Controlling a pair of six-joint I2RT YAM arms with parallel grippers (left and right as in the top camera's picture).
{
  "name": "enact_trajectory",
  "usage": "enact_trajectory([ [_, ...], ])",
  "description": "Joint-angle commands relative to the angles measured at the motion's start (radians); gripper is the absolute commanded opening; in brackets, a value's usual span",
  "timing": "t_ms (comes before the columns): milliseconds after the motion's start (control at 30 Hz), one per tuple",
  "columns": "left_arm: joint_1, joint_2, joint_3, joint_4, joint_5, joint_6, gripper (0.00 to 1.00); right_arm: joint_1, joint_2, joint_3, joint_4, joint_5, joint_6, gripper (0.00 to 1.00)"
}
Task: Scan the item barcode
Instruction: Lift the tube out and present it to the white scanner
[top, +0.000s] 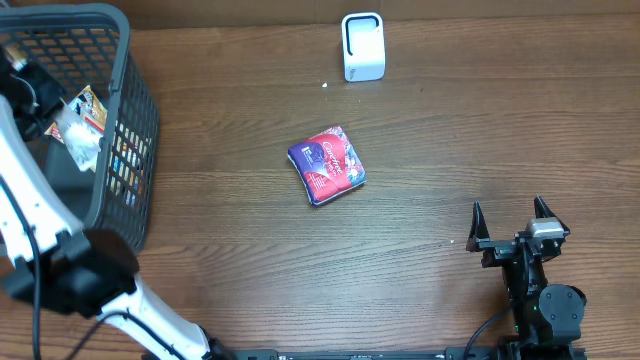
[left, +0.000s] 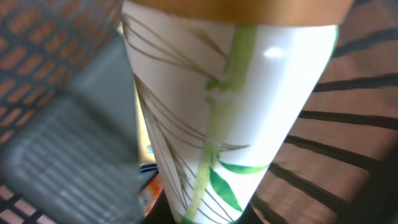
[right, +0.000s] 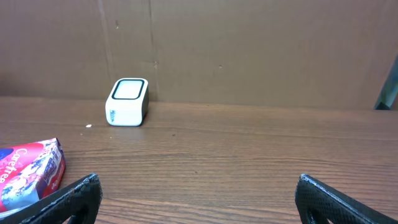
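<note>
**Left arm above the basket, right arm parked with jaws apart**

Your left gripper (top: 30, 85) is above the grey basket (top: 140, 120) at the table's left edge. Its jaws are closed, though its fingers are out of its wrist view. That view is filled by a white pack printed with green bamboo (left: 236, 93); you cannot tell whether the pack is gripped.

Your right gripper (top: 510, 222) rests low at the near right, jaws wide and holding nothing.

A red-and-purple packet (top: 328, 165) lies mid-table (top: 450, 120), well apart from the white scanner (top: 362, 47) at the far edge.
</note>
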Motion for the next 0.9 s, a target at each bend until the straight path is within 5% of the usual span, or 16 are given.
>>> enact_trajectory([
  [0,-0.027,-0.156,0.043,0.031,0.162,0.016,0.04,-0.002,-0.008,-0.010,0.006,0.010,-0.001,1.00],
  [200,-0.184,-0.265,0.043,0.029,0.281,0.016,0.04,-0.002,-0.008,-0.010,0.005,0.010,0.000,1.00],
  [400,-0.484,-0.245,0.019,-0.002,0.239,0.002,0.04,-0.002,-0.008,-0.010,0.006,0.010,-0.001,1.00],
  [533,-0.669,-0.173,-0.008,-0.024,0.129,-0.065,0.04,-0.002,-0.008,-0.010,0.005,0.010,0.000,1.00],
  [867,-0.959,0.109,-0.057,-0.017,0.129,-0.150,0.04,-0.002,-0.008,-0.010,0.006,0.010,0.000,1.00],
])
